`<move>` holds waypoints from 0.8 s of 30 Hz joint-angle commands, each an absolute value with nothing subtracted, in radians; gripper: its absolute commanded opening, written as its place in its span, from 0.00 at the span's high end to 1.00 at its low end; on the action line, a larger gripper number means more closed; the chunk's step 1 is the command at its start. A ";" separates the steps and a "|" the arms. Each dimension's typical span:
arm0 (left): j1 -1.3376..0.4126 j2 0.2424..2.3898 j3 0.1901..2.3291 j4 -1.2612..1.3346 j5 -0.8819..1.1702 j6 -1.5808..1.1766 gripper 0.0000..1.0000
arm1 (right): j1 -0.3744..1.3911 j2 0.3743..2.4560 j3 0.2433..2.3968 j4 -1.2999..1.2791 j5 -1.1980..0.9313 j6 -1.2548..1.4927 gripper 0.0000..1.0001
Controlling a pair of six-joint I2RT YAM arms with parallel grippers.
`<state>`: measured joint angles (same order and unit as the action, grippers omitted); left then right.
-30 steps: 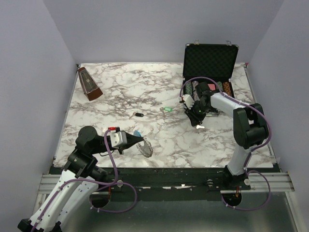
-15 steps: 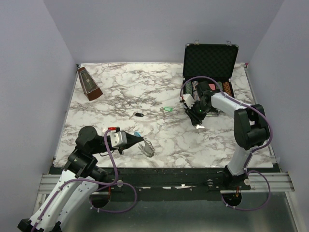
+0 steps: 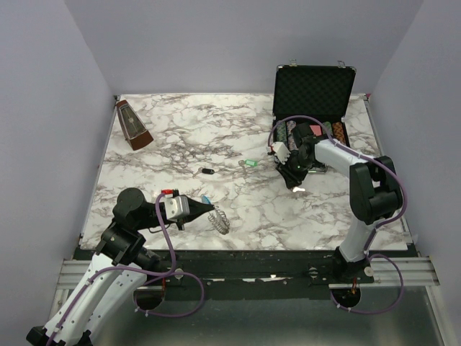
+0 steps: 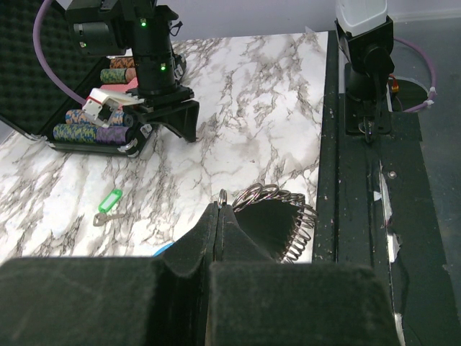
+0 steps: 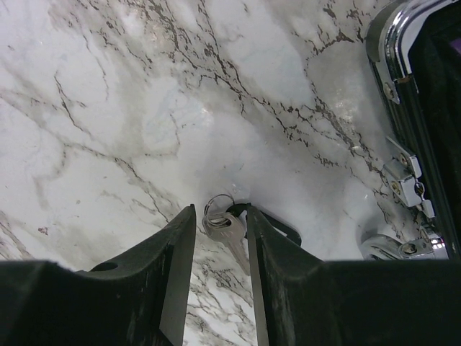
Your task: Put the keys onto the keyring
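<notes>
The large loop of silvery chain-like metal links with a light blue section, the keyring (image 4: 277, 216), is held high over the near edge of the white marbled worktop (image 3: 187, 137), just beside the black border strip. The left arm's fingers (image 4: 194, 245) are pressed together, pinching one end of it; the rest of the loop curls out past their tips.

Towards the middle lie a green-headed key (image 3: 250, 163) and a black-headed key (image 3: 207, 171), apart from each other, with bare marble all round them.

A silver key (image 5: 229, 231) with a small ring lies flat on the worktop between the right arm's fingers (image 5: 173, 259). They are partly spread, one on each side of it, with a gap showing on one side. Just beyond them is the chrome-edged front of the open black case (image 3: 313, 90) of striped poker chips (image 4: 94, 126), which fills the far right corner. A brown wooden metronome (image 3: 133, 124) stands at the far left edge. Between it and the case the far marble lies open.
</notes>
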<state>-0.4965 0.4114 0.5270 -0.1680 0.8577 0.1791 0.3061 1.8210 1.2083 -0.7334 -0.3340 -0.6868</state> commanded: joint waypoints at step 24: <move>-0.489 0.407 0.528 -0.149 0.885 0.183 1.00 | 0.322 1.813 1.189 -0.723 -0.285 -0.696 0.66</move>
